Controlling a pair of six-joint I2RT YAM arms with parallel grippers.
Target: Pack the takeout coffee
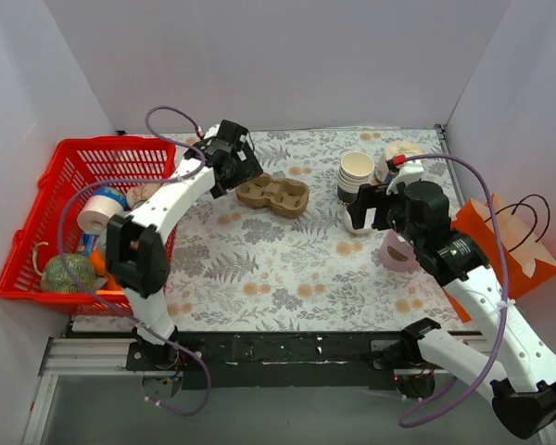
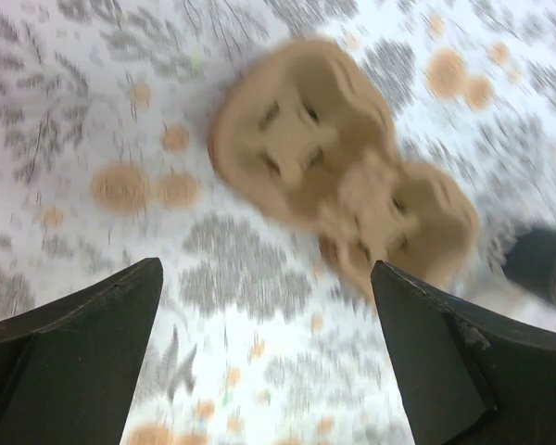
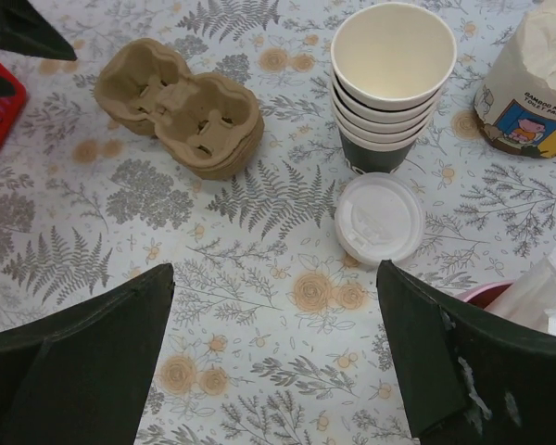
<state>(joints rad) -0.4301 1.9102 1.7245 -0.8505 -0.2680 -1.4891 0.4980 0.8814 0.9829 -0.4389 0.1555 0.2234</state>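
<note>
A loose round white lid lies flat on the cloth, with no cup under it. It lies just in front of a stack of lidless cups (image 3: 389, 65) (image 1: 357, 170). My right gripper (image 3: 273, 269) (image 1: 366, 209) hangs open above the floral cloth, a little nearer than the lid, with nothing between its fingers. My left gripper (image 2: 266, 269) (image 1: 241, 171) is open too and empty. It hovers just short of a brown cardboard cup carrier (image 2: 343, 176) (image 1: 273, 195) (image 3: 181, 107), which is blurred in the left wrist view.
A red basket (image 1: 107, 144) with several items sits at the left. An orange paper bag (image 1: 500, 241) lies at the right. A pink cup (image 1: 396, 252) stands by the right arm, and a pale wrapped packet with a cartoon label (image 3: 533, 83) is at the back right.
</note>
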